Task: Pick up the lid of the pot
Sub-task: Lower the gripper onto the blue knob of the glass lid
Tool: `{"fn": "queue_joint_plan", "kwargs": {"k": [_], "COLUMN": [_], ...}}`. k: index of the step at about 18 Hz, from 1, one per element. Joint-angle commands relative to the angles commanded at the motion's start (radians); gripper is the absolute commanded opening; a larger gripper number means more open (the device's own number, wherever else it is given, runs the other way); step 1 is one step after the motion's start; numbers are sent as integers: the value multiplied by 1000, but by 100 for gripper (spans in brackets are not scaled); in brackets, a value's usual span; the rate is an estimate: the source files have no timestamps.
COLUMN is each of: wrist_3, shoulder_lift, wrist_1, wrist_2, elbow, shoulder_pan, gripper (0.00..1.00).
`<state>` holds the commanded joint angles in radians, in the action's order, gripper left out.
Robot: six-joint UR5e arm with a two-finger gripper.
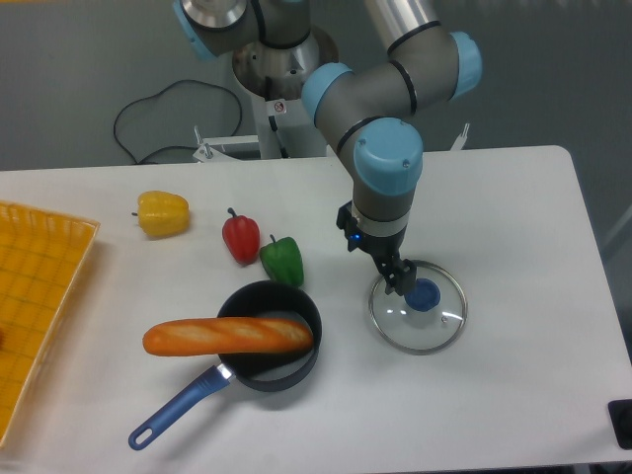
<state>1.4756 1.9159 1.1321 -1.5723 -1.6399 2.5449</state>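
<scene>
The glass pot lid (418, 321) lies flat on the white table, right of the pot, with a metal rim and a blue knob (424, 294) at its centre. My gripper (397, 280) points straight down at the lid's upper left part. Its dark fingertips (394, 274) stand just left of the knob, well above it. The fingers look like one narrow dark shape from this angle, so the gap between them does not show. Nothing is lifted; the lid rests on the table.
A black pot (279, 346) with a blue handle holds a baguette (228, 336) across its rim, left of the lid. Green (282, 261), red (241, 237) and yellow (163, 213) peppers lie behind it. A yellow tray (35, 296) is at the left edge.
</scene>
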Motion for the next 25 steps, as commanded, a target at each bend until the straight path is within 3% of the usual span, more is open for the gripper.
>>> {"fn": "queue_joint_plan", "kwargs": {"k": [9, 25], "wrist_3": [143, 160], "shoulder_lift": [43, 80], "wrist_1": [-32, -81], "wrist_2": [-5, 3], "elbow": [19, 12], "shoulder_pan": [26, 77], "gripper": [100, 100]}}
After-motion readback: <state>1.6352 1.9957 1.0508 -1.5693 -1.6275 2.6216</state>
